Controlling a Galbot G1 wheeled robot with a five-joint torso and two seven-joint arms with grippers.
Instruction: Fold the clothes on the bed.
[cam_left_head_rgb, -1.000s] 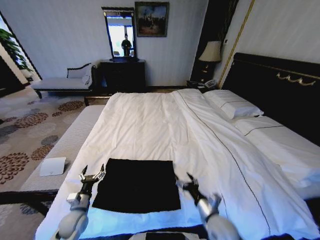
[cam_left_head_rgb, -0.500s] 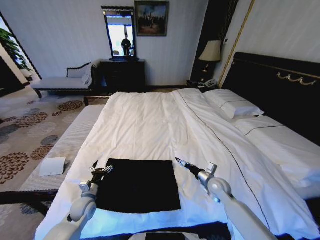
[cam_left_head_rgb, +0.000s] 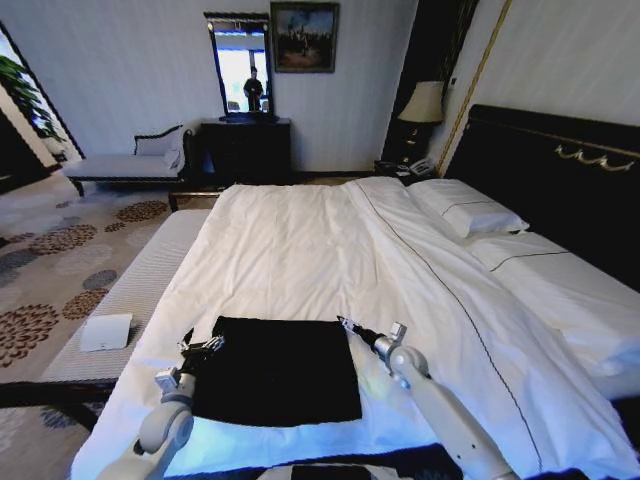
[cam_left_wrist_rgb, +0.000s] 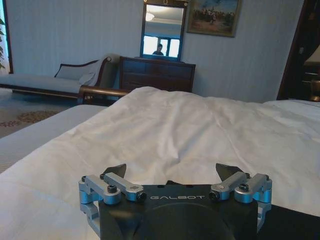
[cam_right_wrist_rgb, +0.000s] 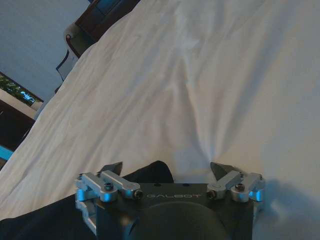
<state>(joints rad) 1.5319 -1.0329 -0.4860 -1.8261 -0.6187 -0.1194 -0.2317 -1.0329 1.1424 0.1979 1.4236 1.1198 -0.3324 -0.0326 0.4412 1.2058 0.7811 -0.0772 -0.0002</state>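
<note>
The right claw has slid forward along the black T-shirt (cam_left_head_rgb: 275, 368), which lies flat near the foot of the bed (cam_left_head_rgb: 300, 250). The left claw (cam_left_head_rgb: 203, 347) and right claw (cam_left_head_rgb: 347, 325), jaws wide, now sit at its far corners, seemingly ready to pinch.
</note>
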